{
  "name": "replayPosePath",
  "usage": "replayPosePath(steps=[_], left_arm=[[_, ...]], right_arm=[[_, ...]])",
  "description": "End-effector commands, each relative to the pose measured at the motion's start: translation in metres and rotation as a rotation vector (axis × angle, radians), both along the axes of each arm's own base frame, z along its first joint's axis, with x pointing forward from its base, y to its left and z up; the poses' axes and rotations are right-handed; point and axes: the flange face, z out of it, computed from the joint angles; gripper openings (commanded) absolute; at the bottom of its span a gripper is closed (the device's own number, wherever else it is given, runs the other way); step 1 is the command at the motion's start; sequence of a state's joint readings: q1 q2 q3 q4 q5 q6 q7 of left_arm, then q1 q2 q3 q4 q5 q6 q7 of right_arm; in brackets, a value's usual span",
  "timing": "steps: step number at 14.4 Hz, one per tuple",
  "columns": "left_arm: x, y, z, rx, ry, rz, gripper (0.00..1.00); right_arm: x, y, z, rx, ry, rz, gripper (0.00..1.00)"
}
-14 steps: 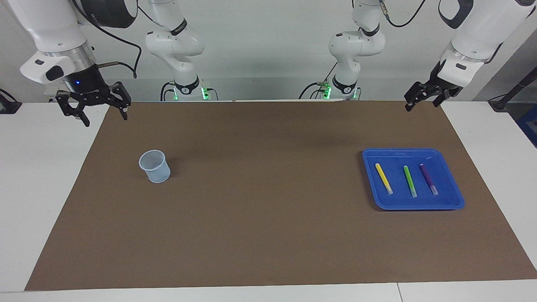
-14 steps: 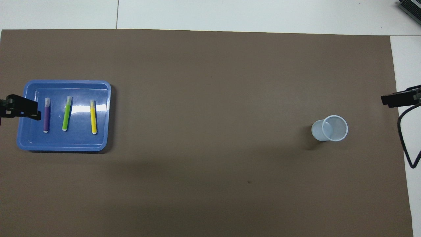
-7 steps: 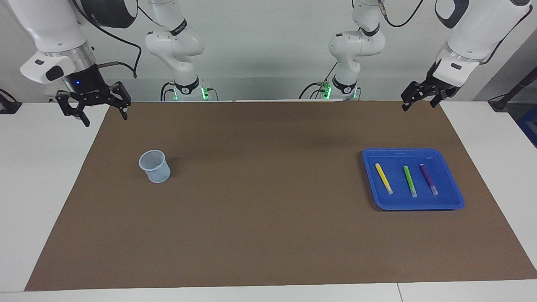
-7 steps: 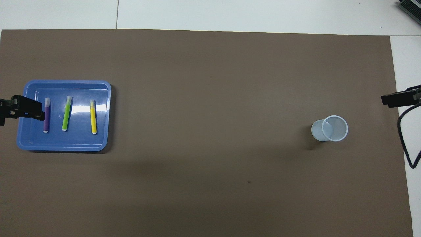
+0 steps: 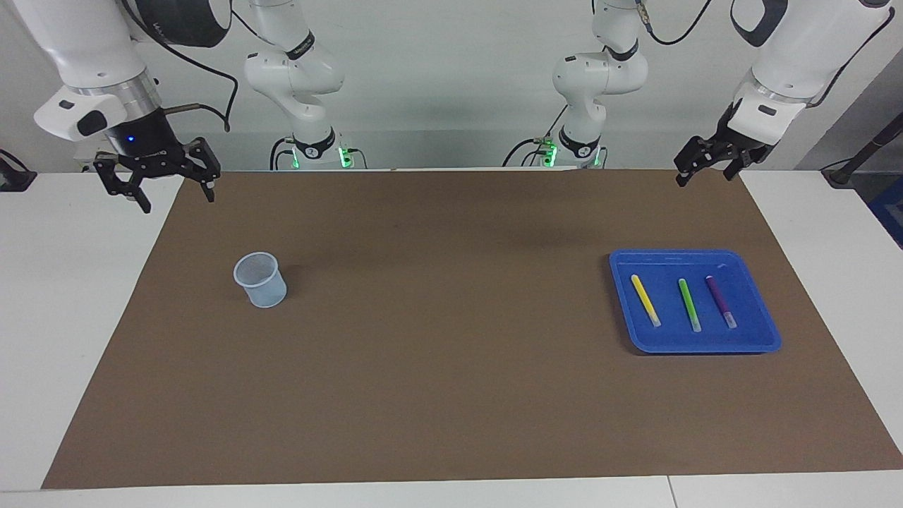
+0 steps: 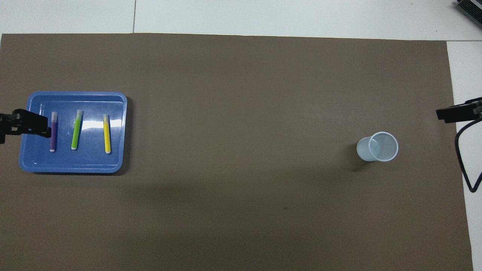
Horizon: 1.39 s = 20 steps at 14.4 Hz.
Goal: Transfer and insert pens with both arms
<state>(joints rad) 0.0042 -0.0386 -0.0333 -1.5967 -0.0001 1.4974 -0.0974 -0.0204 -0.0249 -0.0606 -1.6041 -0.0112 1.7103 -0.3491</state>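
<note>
Three pens lie side by side in a blue tray (image 5: pixel 695 253) at the left arm's end of the mat: yellow (image 5: pixel 645 300), green (image 5: pixel 689 305) and purple (image 5: pixel 721 301). The overhead view shows the purple (image 6: pixel 53 131), green (image 6: pixel 76 130) and yellow (image 6: pixel 107 133) pens in the tray (image 6: pixel 75 94). My left gripper (image 5: pixel 707 173) is open, empty and raised. From above, the left gripper (image 6: pixel 39 126) overlaps the tray's edge beside the purple pen. My right gripper (image 5: pixel 176 200) is open, empty and raised at the mat's other end; only its tip (image 6: pixel 448 113) shows from above.
A pale translucent cup (image 5: pixel 260 280) stands upright on the brown mat toward the right arm's end, also seen from above (image 6: pixel 377 146). A black cable loop (image 6: pixel 465 165) hangs near the right gripper. The white table shows around the mat.
My left gripper has shifted slightly inward over the tray's edge, toward the purple pen. The right arm, pens and cup have not moved.
</note>
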Motion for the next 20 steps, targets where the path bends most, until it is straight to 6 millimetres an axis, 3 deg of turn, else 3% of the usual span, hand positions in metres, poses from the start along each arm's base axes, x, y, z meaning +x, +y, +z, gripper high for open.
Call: replayPosePath(steps=[1, 5, 10, 14, 15, 20], left_arm=[[-0.001, -0.001, -0.004, -0.001, -0.042, -0.004, 1.0], [0.017, 0.012, -0.034, 0.008, -0.107, 0.011, 1.0], [0.07, 0.027, -0.124, 0.044, -0.123, -0.014, 1.0], [0.072, 0.033, -0.22, 0.037, -0.161, -0.019, 1.0], [0.075, 0.032, -0.236, 0.035, -0.151, -0.018, 1.0], [0.076, 0.028, -0.277, 0.031, -0.094, -0.009, 1.0]], right_arm=[[-0.001, 0.0, 0.003, 0.018, -0.004, -0.02, 1.0], [-0.001, 0.0, 0.003, 0.018, -0.004, -0.02, 1.0], [-0.001, 0.0, 0.003, 0.018, -0.006, -0.02, 1.0], [-0.001, 0.001, 0.002, 0.018, -0.002, -0.018, 1.0], [-0.001, 0.001, 0.003, 0.018, -0.004, -0.018, 1.0], [-0.001, 0.014, 0.0, 0.017, 0.005, 0.023, 1.0]])
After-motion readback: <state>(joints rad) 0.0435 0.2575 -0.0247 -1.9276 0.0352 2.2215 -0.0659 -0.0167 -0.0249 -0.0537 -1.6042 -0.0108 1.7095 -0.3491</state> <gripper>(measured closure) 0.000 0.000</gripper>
